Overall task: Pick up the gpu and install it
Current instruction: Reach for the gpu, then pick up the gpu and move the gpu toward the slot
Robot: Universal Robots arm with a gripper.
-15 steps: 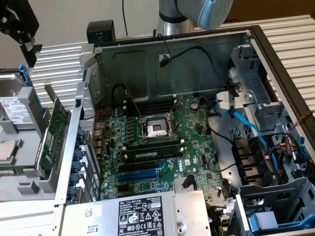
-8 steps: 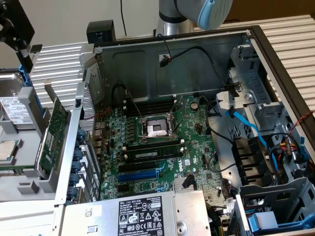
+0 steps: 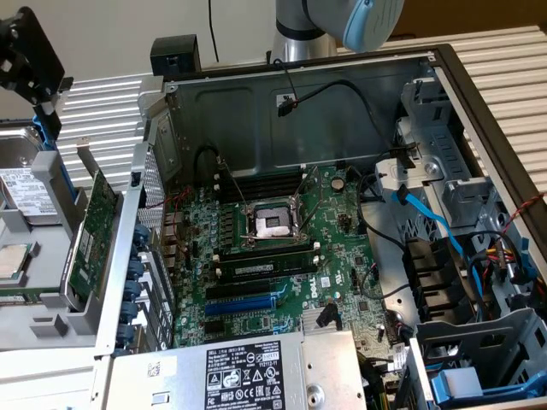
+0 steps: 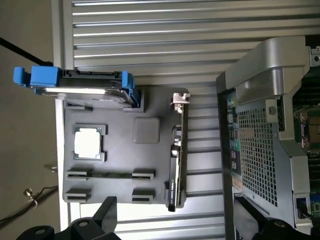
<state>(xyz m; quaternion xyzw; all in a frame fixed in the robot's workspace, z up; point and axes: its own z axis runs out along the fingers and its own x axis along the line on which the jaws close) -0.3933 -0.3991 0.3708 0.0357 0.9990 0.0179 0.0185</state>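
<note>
Jaws stand wide apart with nothing between them: the gripper [image 4: 175,202] hangs over the grey tray [image 4: 120,150] beside the case [image 3: 479,85], its two black fingers [image 4: 102,217] on either side of the wrist view.

The gpu [image 4: 176,160] stands on its long edge in a slot at the tray's side nearest the case, apart from the gripper. From above it is a thin dark strip with a silver bracket at one end. In the exterior view the gpu [image 3: 90,235] shows a flat green face dotted with small parts, tilted slightly, with a silver bracket tab rising at its far end.

A hard drive [image 4: 75,82] in blue rails and a square chip [image 4: 89,142] share the tray. Inside the open case lies the motherboard [image 3: 282,248].
</note>
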